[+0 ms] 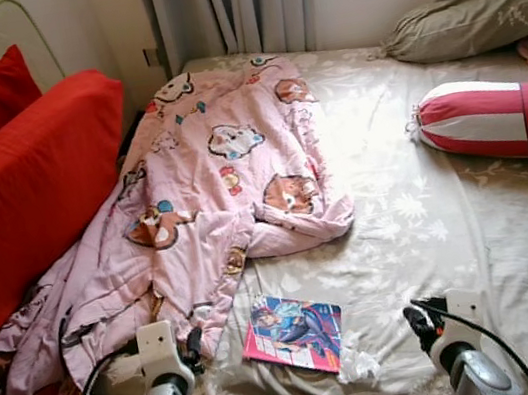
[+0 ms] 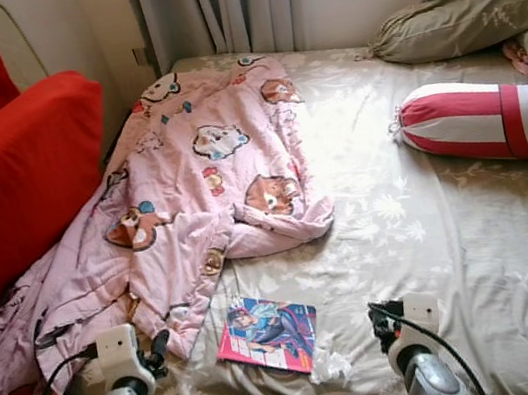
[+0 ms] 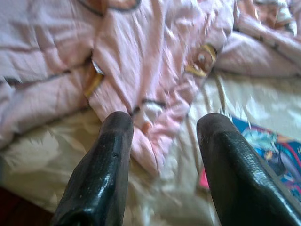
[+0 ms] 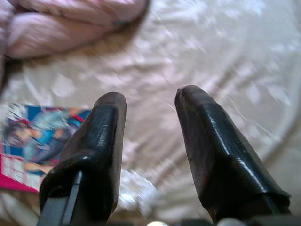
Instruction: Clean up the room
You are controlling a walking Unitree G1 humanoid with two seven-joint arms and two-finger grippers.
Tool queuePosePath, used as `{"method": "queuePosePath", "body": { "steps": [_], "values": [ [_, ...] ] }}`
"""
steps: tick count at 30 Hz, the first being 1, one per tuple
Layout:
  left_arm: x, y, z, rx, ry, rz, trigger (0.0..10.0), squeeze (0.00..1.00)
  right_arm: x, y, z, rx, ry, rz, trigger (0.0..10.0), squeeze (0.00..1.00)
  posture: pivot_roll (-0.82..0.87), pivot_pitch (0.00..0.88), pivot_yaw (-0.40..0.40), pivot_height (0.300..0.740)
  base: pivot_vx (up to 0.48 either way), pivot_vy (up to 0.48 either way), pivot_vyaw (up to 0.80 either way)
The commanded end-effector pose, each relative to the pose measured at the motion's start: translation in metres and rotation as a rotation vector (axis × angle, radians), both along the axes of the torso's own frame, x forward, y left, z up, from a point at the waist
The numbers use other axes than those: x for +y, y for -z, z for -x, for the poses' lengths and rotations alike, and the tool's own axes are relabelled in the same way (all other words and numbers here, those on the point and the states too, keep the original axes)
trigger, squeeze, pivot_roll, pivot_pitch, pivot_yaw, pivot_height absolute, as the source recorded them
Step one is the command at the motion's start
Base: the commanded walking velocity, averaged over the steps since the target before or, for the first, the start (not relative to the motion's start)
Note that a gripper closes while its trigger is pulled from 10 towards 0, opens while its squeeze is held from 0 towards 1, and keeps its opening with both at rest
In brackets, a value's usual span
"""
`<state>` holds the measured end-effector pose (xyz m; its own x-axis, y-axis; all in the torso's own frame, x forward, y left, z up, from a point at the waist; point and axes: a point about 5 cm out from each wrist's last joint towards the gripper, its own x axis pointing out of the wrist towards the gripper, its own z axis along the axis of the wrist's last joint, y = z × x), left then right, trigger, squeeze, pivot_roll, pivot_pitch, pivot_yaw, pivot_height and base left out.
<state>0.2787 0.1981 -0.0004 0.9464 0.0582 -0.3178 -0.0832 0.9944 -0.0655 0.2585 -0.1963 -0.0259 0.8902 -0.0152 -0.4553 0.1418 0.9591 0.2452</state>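
- The left gripper [image 3: 162, 136] hovers over the near edge of the bed [image 1: 452, 227], its two black fingers [image 3: 101, 169] spread apart with nothing between them.
- Just ahead of the left gripper lies the lower corner of a pink cartoon-print blanket [image 1: 213, 196], rumpled and stretching away from it toward the curtains [image 1: 232, 5].
- The right gripper [image 4: 148, 136] hovers over the same near edge, fingers parted and empty.
- A comic book [image 1: 294, 332] with a blue and pink cover lies flat on the beige sheet between the two grippers, nearer the left one and just beside the blanket's corner.
- A small crumpled clear wrapper [image 1: 358, 366] lies at the book's corner, close to the right gripper.
- Far ahead of the right gripper rest a red-and-white striped bolster [image 1: 494, 118] and a beige pillow [image 1: 473, 21].
- Red cushions [image 1: 19, 188] stand outboard of the left gripper.
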Motion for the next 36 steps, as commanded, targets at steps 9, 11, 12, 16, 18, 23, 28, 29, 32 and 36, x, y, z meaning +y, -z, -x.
{"method": "queuePosePath", "body": {
  "steps": [9, 11, 12, 16, 18, 23, 28, 29, 32, 36],
  "values": [
    [0.011, -0.016, -0.012, -0.069, -0.021, -0.005, 10.0, 0.0, 0.011, -0.008, -0.009, -0.048, -0.01, -0.024, 10.0, 0.0, -0.01, 0.114, -0.07, 0.74, 0.0, 0.361, 0.0],
    [0.012, -0.018, -0.013, -0.08, -0.026, -0.002, 10.0, 0.0, 0.01, -0.008, -0.01, -0.053, -0.004, -0.024, 10.0, 0.0, -0.02, 0.119, -0.069, 0.74, 0.0, 0.289, 0.0],
    [0.012, -0.019, -0.014, -0.087, -0.029, 0.001, 10.0, 0.0, 0.01, -0.009, -0.01, -0.057, 0.0, -0.025, 10.0, 0.0, -0.02, 0.12, -0.068, 0.74, 0.0, 0.289, 0.0],
    [0.008, -0.02, -0.013, -0.108, -0.036, 0.023, 10.0, 0.0, -0.006, -0.01, -0.007, -0.079, 0.05, -0.032, 10.0, 0.0, 0.0, 0.142, -0.044, 0.74, 0.0, 0.0, 0.0],
    [0.008, -0.021, -0.013, -0.122, -0.027, 0.019, 10.0, 0.0, -0.016, -0.008, -0.002, -0.079, 0.056, -0.025, 10.0, 0.0, 0.01, 0.155, -0.02, 0.74, 0.0, 0.0, 0.0],
    [0.011, -0.024, -0.014, -0.137, -0.009, 0.011, 10.0, 0.0, -0.04, -0.004, 0.01, -0.053, 0.101, -0.03, 10.0, 0.0, 0.0, 0.172, -0.001, 0.74, 0.0, 0.0, 0.0],
    [0.011, -0.019, -0.007, -0.129, -0.006, 0.013, 10.0, 0.0, -0.027, 0.001, 0.013, -0.042, 0.09, -0.042, 10.0, 0.0, 0.01, 0.179, -0.01, 0.74, 0.0, 0.0, 0.0],
    [0.011, -0.018, -0.006, -0.128, -0.007, 0.016, 10.0, 0.0, -0.025, 0.002, 0.013, -0.04, 0.085, -0.042, 10.0, 0.0, 0.01, 0.18, -0.01, 0.74, 0.0, 0.0, 0.0],
    [0.008, -0.016, -0.003, -0.124, -0.004, 0.02, 10.0, 0.0, -0.02, 0.004, 0.015, -0.031, 0.079, -0.041, 10.0, 0.0, 0.01, 0.192, -0.017, 0.74, 0.0, 0.0, 0.0],
    [0.005, -0.011, 0.003, -0.119, -0.012, 0.034, 10.0, 0.0, -0.018, 0.0, 0.011, -0.064, 0.064, -0.023, 10.0, 0.0, 0.02, 0.2, -0.018, 0.74, 0.0, 0.0, 0.0]
  ]
}}
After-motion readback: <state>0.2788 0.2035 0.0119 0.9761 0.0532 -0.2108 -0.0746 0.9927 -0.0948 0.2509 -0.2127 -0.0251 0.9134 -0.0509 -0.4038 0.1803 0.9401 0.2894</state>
